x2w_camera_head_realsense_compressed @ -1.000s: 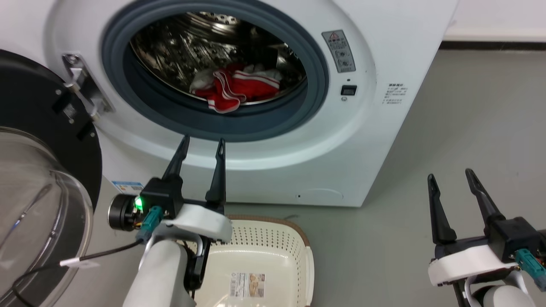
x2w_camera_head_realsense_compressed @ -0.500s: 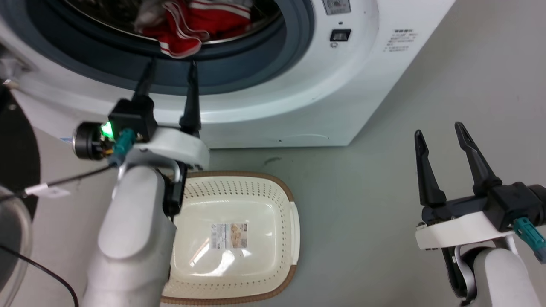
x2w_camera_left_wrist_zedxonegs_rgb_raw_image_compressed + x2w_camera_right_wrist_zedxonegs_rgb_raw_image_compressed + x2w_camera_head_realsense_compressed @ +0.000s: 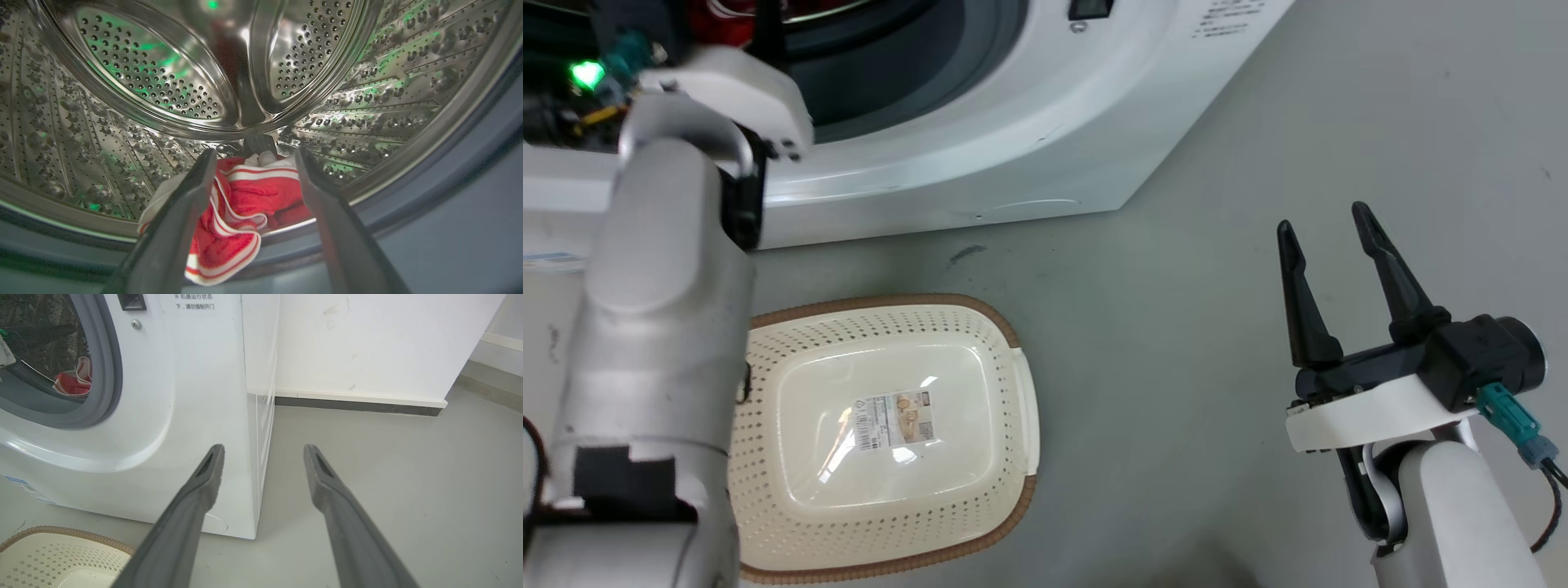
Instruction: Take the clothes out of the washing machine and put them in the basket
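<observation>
Two grippers, two dark fingers each. Nearest, right gripper [image 3: 1321, 216], low over the grey floor [image 3: 1176, 286], well apart from the washing machine [image 3: 980, 147] and off its front right corner: fingers spread wide, gripping nothing.

One basket [image 3: 1013, 408], flat on the floor just in front of the washing machine, below its porthole. One paper label [image 3: 892, 418] stuck to the basket's bottom.

One pale left forearm [image 3: 662, 327], angled up to the washing machine's porthole, one green light [image 3: 584, 75] lit at the wrist.

Farther in, left gripper [image 3: 256, 152], past the washing machine's grey rubber rim [image 3: 449, 212] and at the mouth of its perforated steel drum [image 3: 155, 81]. Fingers spread, one on either side of the clothes, clamped on nothing. Touching the fabric or not: cannot tell.

One heap of clothes [image 3: 253, 192], red with white stripes and white patches, at the drum's front lip, low in the washing machine. One fold hanging over that lip toward the rubber rim. Number of garments in the heap: cannot tell.

Farthest, beyond the washing machine's right side, one white wall [image 3: 367, 343] with one dark skirting strip [image 3: 355, 405] along the floor.
</observation>
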`<state>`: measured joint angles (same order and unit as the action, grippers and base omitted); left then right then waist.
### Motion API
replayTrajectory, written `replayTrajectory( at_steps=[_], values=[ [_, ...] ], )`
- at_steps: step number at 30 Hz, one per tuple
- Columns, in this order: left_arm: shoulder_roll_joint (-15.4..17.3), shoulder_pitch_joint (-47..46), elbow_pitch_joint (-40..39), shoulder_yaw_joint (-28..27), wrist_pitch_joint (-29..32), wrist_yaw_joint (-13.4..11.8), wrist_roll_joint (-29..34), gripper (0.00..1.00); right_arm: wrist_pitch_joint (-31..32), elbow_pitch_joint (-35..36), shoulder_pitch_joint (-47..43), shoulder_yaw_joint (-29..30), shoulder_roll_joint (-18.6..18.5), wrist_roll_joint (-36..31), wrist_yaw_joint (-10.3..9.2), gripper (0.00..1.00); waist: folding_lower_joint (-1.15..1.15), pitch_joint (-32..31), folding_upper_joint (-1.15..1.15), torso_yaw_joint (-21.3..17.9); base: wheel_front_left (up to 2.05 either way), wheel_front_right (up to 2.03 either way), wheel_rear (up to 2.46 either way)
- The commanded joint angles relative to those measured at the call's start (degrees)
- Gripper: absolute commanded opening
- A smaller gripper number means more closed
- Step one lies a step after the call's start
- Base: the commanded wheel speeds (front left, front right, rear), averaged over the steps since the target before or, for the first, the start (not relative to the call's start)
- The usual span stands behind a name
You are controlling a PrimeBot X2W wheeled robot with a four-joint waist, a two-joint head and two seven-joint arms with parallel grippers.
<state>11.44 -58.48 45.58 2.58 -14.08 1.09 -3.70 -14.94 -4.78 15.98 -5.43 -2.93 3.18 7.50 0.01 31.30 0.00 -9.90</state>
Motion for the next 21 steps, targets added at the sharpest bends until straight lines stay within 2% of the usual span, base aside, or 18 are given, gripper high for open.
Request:
replayTrajectory(
  at_steps=[1, 8, 16, 21],
  values=[
    [0.4, -1.6, 1.0, -0.2, 0.4, 0.3, 0.0, 1.00, -0.3, -0.3, 1.0, -0.3, 0.1, 0.4, -0.03, 1.00, -0.01, 0.9, 0.00, -1.1, 0.00, 0.00, 0.00],
    [4.2, -11.9, 11.2, 0.2, 7.3, 2.0, -0.3, 1.00, -0.3, -0.2, 2.2, -2.0, 0.1, 2.9, -0.03, 1.00, -0.01, 3.0, 0.00, -4.1, 0.00, 0.00, 0.00],
    [7.1, -19.4, 21.1, 0.9, 21.5, 4.0, -1.1, 1.00, -0.3, -0.4, 3.2, -3.9, 0.1, 4.7, -0.03, 1.00, -0.01, 4.8, 0.00, -6.7, 0.00, 0.00, 0.00],
    [8.6, -22.3, 24.7, 2.2, 29.2, 3.7, -0.4, 1.00, -0.3, -0.7, 3.3, -4.7, 0.1, 5.7, -0.03, 1.00, -0.01, 5.8, 0.00, -7.8, 0.00, 0.00, 0.00]
  ],
)
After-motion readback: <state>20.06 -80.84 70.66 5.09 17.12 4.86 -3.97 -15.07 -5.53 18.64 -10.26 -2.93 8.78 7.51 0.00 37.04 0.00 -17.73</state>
